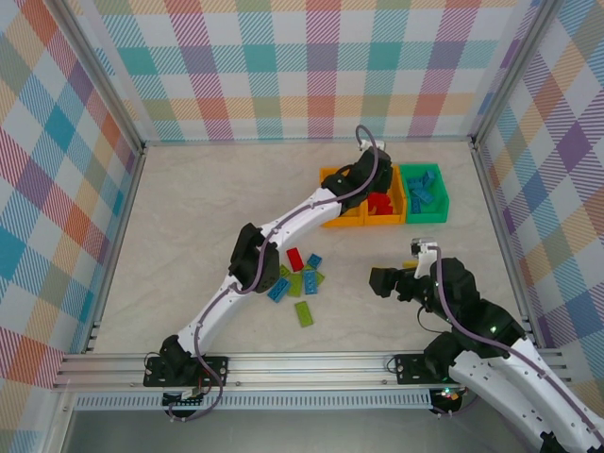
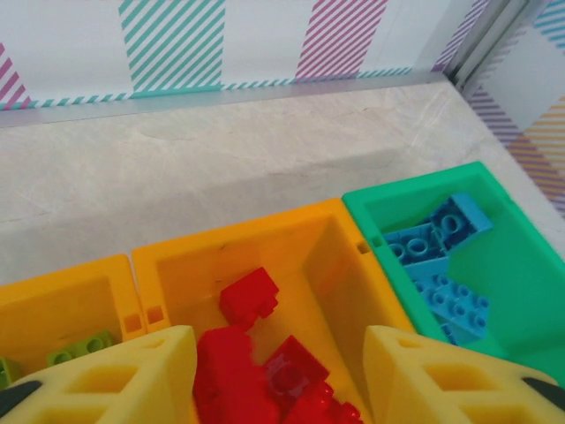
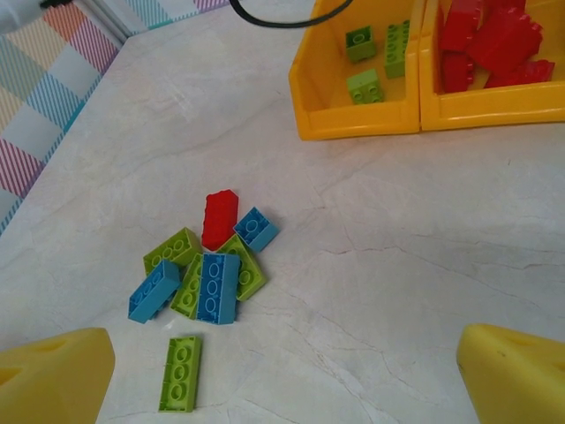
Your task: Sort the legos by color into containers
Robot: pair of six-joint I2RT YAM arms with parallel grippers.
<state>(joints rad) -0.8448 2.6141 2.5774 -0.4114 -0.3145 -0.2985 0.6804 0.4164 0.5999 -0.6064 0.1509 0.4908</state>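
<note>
Now L gripper (image 2: 278,362), R gripper (image 3: 282,362) spread, empty; lone lime lego (image 3: 181,373) long-axis near-far.

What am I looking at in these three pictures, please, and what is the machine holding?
These are two robot arms bolted at the near edge of a table, each ending in a two-finger pincer. The overhead picture looks down from above and behind the arms. The other two come from cameras on the wrists, so the yellow shapes at the bottom are the pincers' own fingers.

Three bins stand at the back. The left orange bin holds lime bricks, the middle orange bin holds red bricks, and the green bin holds blue bricks. A loose pile of mixed bricks lies on the table.

The left pincer is over the middle orange bin, open and holding nothing. The right pincer is open above the table near the pile, also empty.
</note>
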